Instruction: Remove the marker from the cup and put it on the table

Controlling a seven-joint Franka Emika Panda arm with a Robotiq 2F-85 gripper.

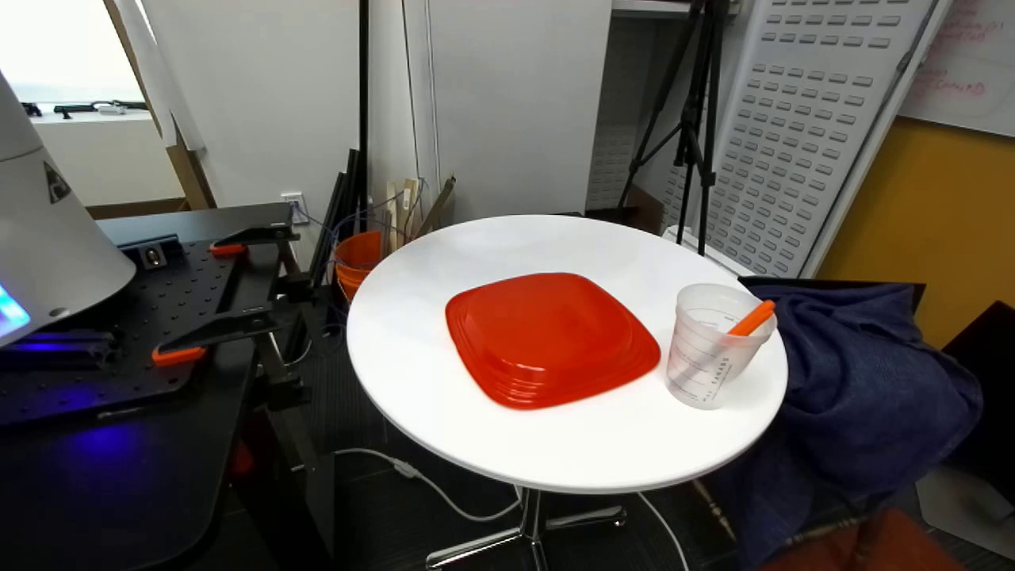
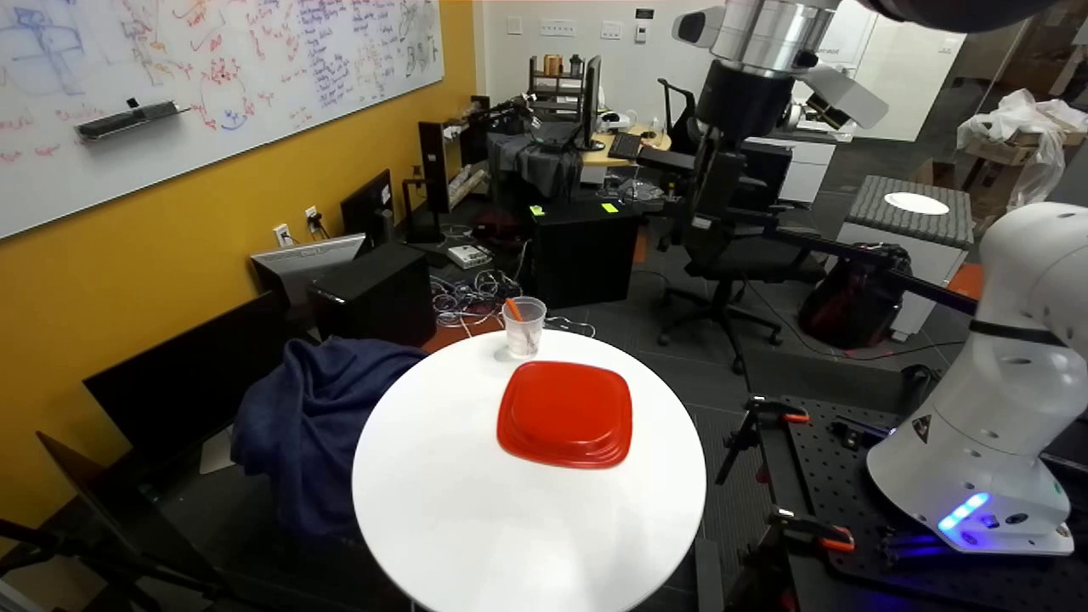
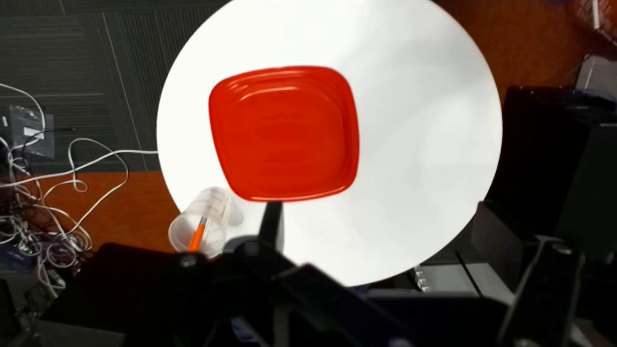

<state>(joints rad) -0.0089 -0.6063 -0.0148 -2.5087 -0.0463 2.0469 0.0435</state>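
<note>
The translucent cup stands upright on the round white table, near its edge; it also shows in an exterior view and the wrist view. The orange marker leans inside the cup with its orange end at the rim; it shows too in an exterior view and the wrist view. My gripper is open, its two dark fingers wide apart with nothing between them. It hangs high above the table, and the cup lies left of its left finger in the wrist view.
A square red plate lies on the table beside the cup. A dark blue cloth hangs over something beside the table. A black tripod stands behind it. The arm's black base table stands at the side.
</note>
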